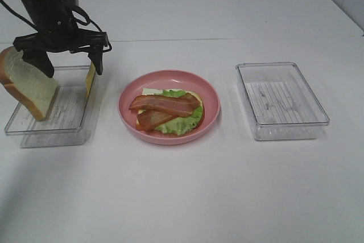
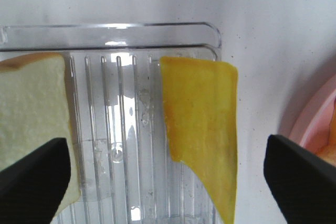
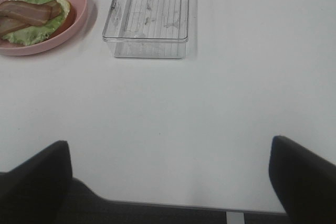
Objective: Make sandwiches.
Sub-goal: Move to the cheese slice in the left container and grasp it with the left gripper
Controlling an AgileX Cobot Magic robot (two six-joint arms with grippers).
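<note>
So, high cam: the left claw [image 1: 67, 64] hangs spread wide over the clear tray [image 1: 54, 135], gripping nothing. A bread slice [image 1: 28, 86] leans by one finger and a cheese slice [image 1: 90, 79] stands by the other. The half-built sandwich [image 1: 168, 111], lettuce and bacon on top, sits on the pink plate [image 1: 170, 76]. Left wrist cam: the cheese is upright between the open fingers, the bread beside one. Right wrist cam: the right claw [image 3: 169, 177] is wide open above the bench [image 3: 210, 119], nothing in it.
</note>
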